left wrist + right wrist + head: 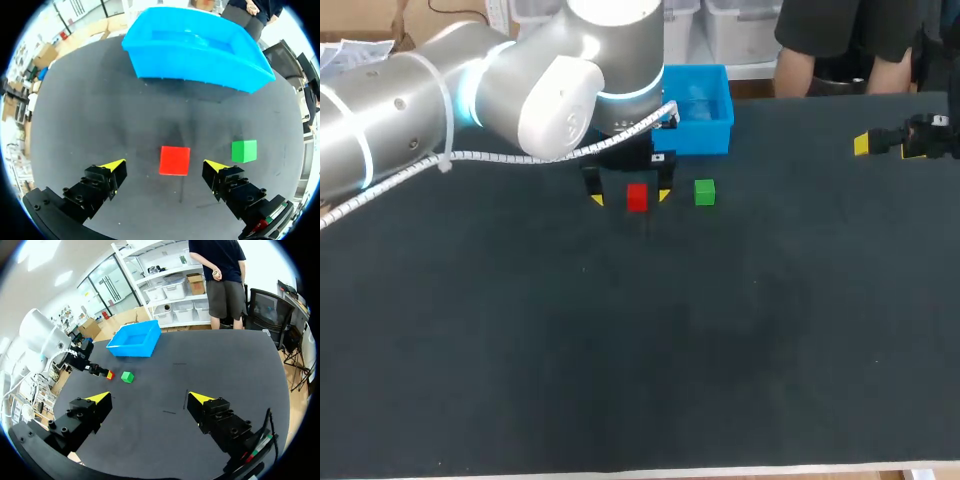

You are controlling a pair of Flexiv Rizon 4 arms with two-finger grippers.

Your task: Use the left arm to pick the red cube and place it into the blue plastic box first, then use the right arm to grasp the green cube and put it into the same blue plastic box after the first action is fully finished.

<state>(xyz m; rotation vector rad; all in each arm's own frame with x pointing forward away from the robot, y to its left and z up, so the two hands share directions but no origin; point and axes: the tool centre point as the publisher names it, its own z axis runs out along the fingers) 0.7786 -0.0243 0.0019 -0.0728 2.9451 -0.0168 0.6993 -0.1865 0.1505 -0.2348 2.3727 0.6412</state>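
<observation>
While our left gripper [166,166] is hanging wide open, we are straddling the red cube [174,160], off-centre, with a gap on either side.

Overhead head, low wrists (shared table [640,350])

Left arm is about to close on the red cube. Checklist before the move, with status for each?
1. red cube between the fingers of the left gripper: ok.
2. Left fingers open, gap on both sides of the cube: ok.
3. green cube apart from the nearer finger: ok.
4. blue box upright, no cube seen inside: ok.
5. right gripper open, away from both cubes: ok.
6. Fingertips low enough to grip: cannot tell.
</observation>
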